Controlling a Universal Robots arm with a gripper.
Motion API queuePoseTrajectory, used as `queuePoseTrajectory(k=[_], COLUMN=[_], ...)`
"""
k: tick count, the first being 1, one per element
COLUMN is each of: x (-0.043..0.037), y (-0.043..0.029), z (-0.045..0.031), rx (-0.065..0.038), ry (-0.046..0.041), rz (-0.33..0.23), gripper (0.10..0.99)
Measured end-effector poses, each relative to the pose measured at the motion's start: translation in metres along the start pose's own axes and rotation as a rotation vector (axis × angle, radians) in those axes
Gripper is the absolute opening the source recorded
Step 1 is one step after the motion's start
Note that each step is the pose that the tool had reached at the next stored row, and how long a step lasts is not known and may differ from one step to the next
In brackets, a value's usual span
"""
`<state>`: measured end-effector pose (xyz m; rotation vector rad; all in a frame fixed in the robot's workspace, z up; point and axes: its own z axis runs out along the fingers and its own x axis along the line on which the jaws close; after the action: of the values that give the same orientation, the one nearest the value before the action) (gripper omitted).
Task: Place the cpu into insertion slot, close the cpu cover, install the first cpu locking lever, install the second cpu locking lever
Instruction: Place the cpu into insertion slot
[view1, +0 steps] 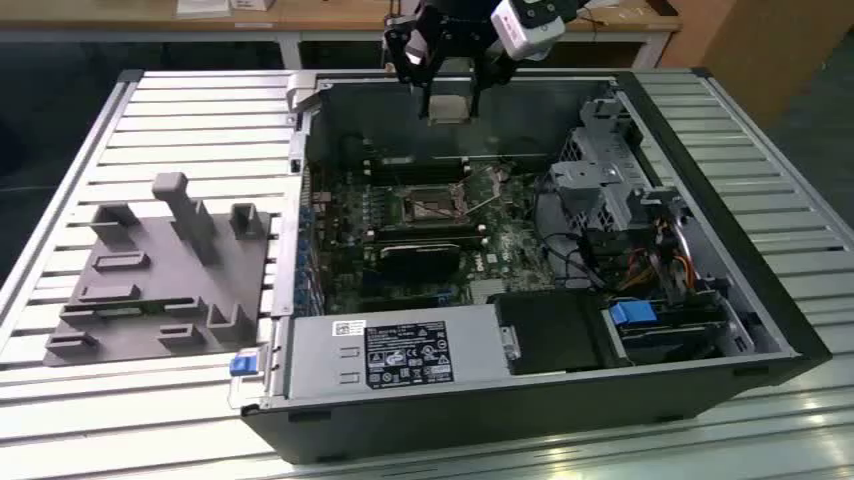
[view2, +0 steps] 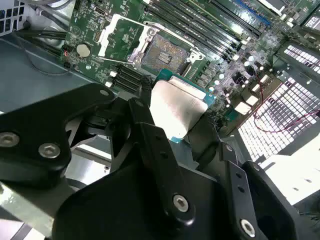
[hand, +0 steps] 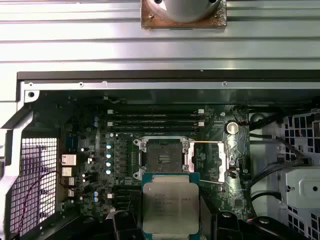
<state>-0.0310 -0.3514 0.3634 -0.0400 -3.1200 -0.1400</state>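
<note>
My gripper (view1: 447, 95) hangs above the inside of the open computer case, shut on the cpu (view1: 447, 108). The cpu (hand: 170, 204) is a flat square chip with a silvery-grey top, pinched at its edges between my black fingers (view2: 150, 132). It is held in the air, short of the insertion slot (hand: 162, 157), whose dark centre lies bare inside a shiny rim. The insertion slot (view1: 430, 205) sits mid-board, below my gripper. The cpu cover (hand: 221, 162), a silvery frame plate, is swung open beside the slot. The cpu (view2: 177, 107), slot (view2: 165, 52) and cover (view2: 117, 32) also appear in the second wrist view.
The case (view1: 747, 300) lies on a slatted metal table (view1: 200, 120). Long memory slots (hand: 155, 119) run beside the socket. A power supply (view1: 400, 352) and a drive cage (view1: 607, 180) crowd the case. A grey fixture block (view1: 160, 270) stands at the exterior view's left.
</note>
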Motion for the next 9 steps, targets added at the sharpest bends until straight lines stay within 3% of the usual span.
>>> queuePoseTrajectory(k=[9], x=[0.0], y=[0.0], z=[0.0], rx=[0.0], ry=[0.0], rz=[0.0], gripper=[0.541])
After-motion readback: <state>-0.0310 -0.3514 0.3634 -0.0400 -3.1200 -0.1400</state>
